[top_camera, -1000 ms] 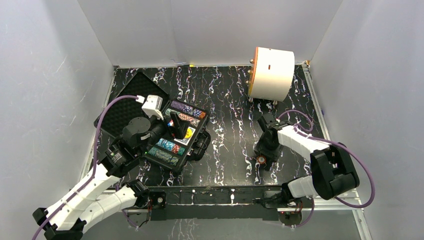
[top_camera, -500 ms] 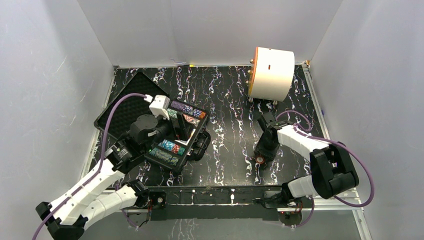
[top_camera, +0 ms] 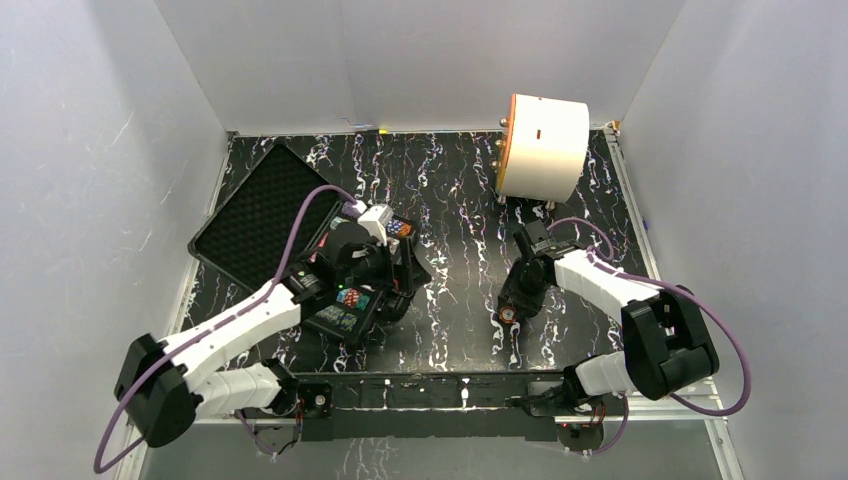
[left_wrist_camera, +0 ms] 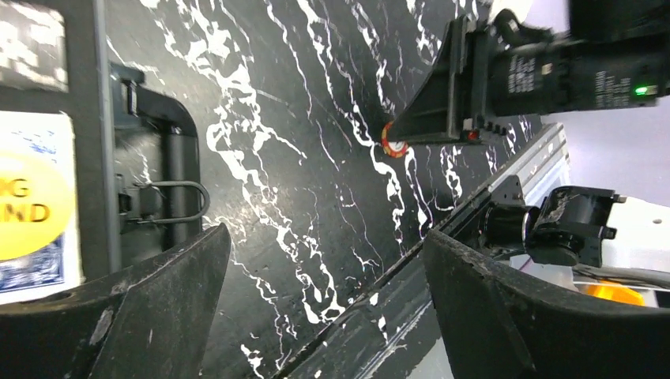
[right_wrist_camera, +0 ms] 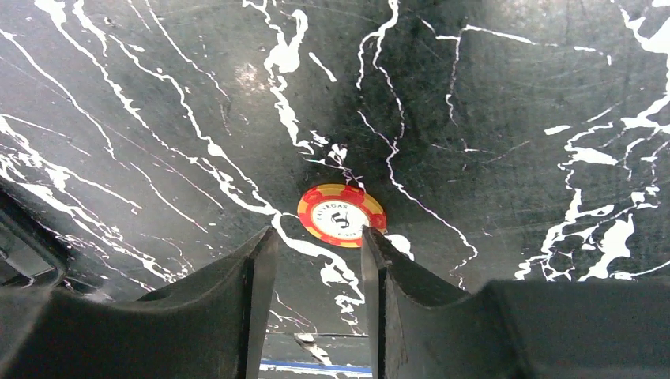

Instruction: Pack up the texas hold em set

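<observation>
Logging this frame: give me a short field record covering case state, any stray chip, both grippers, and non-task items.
case: black case open, lid lying flat to the left, chip rows in the base
stray chip: red-and-yellow chip flat on the table, right of the case
right gripper: low over that chip, fingers slightly apart, not gripping it
left gripper: wide open, empty, at the case's right edge
non-task: white cylinder at the far side

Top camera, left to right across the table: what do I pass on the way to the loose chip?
Open foam-lined lid → black case holding the chips → loose red chip.
</observation>
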Controlling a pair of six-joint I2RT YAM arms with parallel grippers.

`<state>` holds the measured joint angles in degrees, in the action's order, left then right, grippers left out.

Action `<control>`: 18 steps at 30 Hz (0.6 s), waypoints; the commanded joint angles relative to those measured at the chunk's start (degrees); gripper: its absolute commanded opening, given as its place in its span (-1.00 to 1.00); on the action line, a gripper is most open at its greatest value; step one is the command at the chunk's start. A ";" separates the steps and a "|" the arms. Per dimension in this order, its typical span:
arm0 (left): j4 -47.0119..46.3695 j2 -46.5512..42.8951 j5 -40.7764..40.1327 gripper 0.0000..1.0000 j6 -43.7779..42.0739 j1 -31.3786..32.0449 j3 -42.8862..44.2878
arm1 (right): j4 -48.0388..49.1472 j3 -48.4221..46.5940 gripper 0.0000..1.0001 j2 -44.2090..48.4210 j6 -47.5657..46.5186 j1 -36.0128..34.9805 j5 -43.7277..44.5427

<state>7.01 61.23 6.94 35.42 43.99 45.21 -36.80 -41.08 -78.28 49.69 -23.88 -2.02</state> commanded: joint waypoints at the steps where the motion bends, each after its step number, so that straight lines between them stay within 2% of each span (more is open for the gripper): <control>1: -9.34 3.95 7.00 0.79 5.66 0.35 -2.29 | 0.65 -2.46 0.07 1.35 -0.15 -0.65 1.85; 10: -11.17 5.67 6.33 0.80 5.81 0.69 -2.41 | -2.92 -3.84 0.29 -0.97 -0.08 -6.12 13.27; 18: -13.95 6.31 7.46 0.78 7.28 1.34 -3.80 | -0.28 -2.07 0.30 -4.88 -0.30 -7.74 14.18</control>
<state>-4.27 67.96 12.88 41.87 44.80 42.50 -37.85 -43.09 -81.41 49.36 -31.07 9.34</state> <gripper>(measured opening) 0.894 0.651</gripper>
